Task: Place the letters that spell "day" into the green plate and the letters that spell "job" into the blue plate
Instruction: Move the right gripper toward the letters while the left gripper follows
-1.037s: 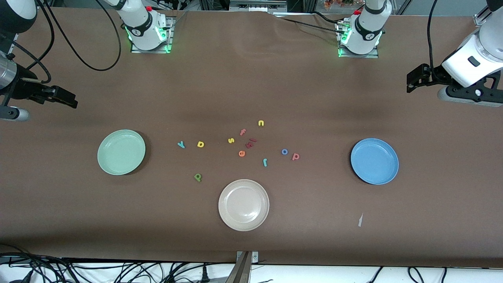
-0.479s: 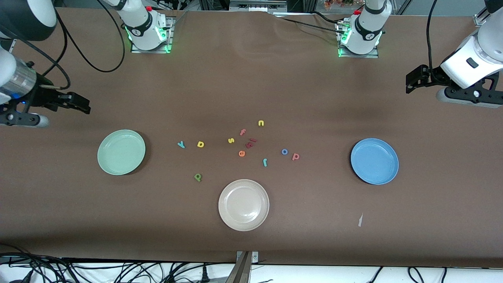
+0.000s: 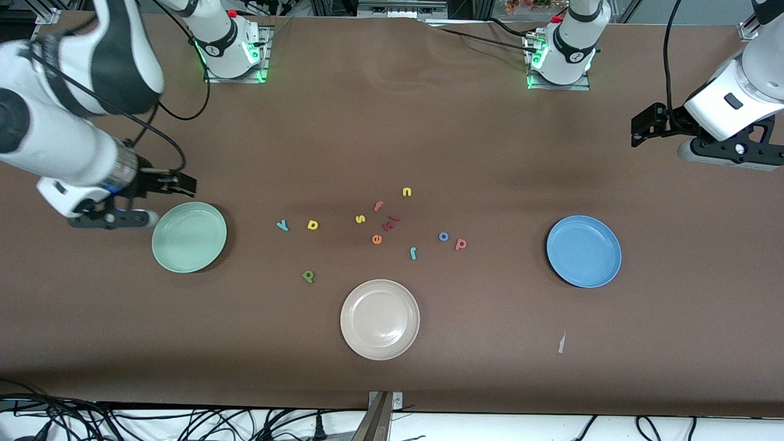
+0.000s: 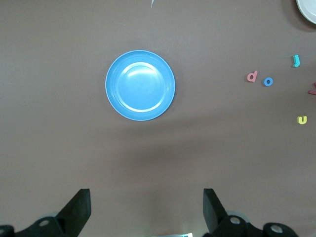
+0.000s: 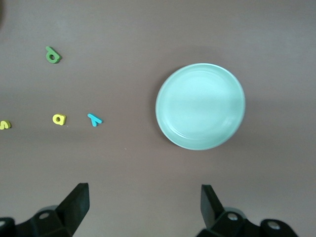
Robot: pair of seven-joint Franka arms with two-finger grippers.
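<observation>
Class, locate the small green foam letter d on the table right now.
In the front view the green foam letter d lies on the brown table, between the pale green plate and the beige plate, nearer the camera than the yellow a.

green plate, blue plate empty; letters scattered between; right gripper beside green plate.

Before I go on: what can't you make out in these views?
- Dark red letters in the middle cluster: too small to read, front view.
- Beige plate: cut off by the left wrist view's edge.
- Both tools' fingertips: cut off by the wrist views' edges.
</observation>
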